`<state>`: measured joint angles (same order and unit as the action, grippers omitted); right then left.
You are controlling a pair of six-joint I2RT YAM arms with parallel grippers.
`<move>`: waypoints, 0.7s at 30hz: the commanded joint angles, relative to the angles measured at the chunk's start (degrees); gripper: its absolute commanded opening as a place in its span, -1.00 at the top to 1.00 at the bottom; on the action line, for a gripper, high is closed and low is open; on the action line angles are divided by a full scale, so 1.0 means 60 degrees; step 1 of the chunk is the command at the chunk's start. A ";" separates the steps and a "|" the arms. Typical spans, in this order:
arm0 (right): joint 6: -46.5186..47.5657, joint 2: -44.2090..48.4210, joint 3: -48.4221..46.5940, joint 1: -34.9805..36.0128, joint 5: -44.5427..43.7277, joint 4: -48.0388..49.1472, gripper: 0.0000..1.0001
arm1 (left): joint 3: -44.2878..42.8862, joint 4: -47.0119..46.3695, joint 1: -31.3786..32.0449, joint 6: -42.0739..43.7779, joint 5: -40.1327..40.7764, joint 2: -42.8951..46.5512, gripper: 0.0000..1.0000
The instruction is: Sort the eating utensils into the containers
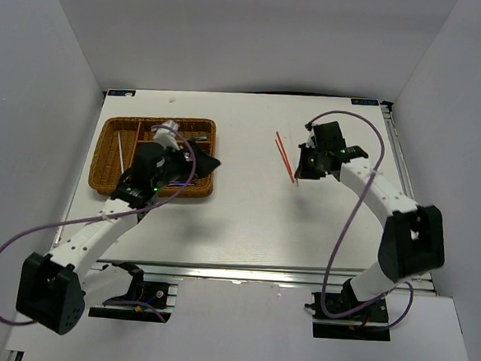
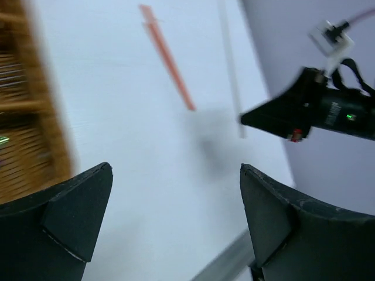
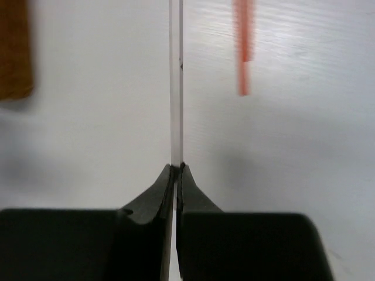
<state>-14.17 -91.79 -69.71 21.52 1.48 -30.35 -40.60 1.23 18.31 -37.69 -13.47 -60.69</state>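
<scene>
The brown wicker tray (image 1: 112, 180) sits at the left, with silver cutlery (image 1: 168, 130) and a thin white stick (image 1: 120, 149) in its compartments. My left gripper (image 1: 209, 163) hovers at the tray's right edge, open and empty (image 2: 176, 171). Two red-orange chopsticks (image 1: 285, 157) lie on the table right of centre. My right gripper (image 1: 302, 165) is just right of them, low over the table, shut on a second thin white stick (image 3: 176, 88). That stick runs straight out from its fingertips (image 3: 176, 167). The stick (image 2: 230, 64) and a chopstick (image 2: 170, 58) also show in the left wrist view.
The tray's edge shows blurred in the left wrist view (image 2: 35, 117) and at the far left of the right wrist view (image 3: 14, 52). White walls enclose the table on three sides. A metal rail (image 1: 395, 150) runs along the right edge.
</scene>
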 commanded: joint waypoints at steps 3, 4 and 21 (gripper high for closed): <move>-0.1370 0.1864 0.1392 0.0762 0.3679 0.2608 1.00 | -0.1024 -0.3090 0.1649 -0.1086 -0.0598 -0.1410 -0.96; -0.1489 0.2010 0.1394 0.0851 0.3738 0.2670 1.00 | -0.1142 -0.3193 0.1927 -0.1130 -0.0538 -0.1617 -0.96; -0.2691 0.2657 0.1320 0.2463 0.4969 0.4002 1.00 | -0.2256 -0.3387 0.2647 -0.1292 0.0385 -0.3274 0.37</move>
<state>-28.69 -75.96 -61.58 35.20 29.10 -10.92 -51.11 -19.27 33.93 -45.89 -12.32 -79.88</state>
